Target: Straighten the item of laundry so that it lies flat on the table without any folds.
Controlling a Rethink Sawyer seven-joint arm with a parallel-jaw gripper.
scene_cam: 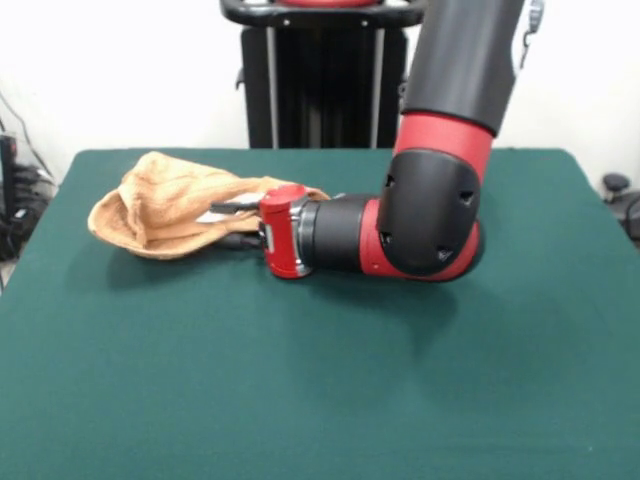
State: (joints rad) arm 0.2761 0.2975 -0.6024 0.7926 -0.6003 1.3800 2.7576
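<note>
towel (160, 205): orange-tan, bunched, folded | hand (232, 224) in its folds

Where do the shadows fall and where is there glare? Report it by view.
Front view: soft, diffuse shadows lie on the table under and in front of the arm and beneath the towel; faint highlights show on the arm's glossy black shell; the white wall behind is bright; edges look slightly soft throughout.

Orange-tan towel (165, 205), dark green table (320, 380), red and black arm (400, 225)
</note>
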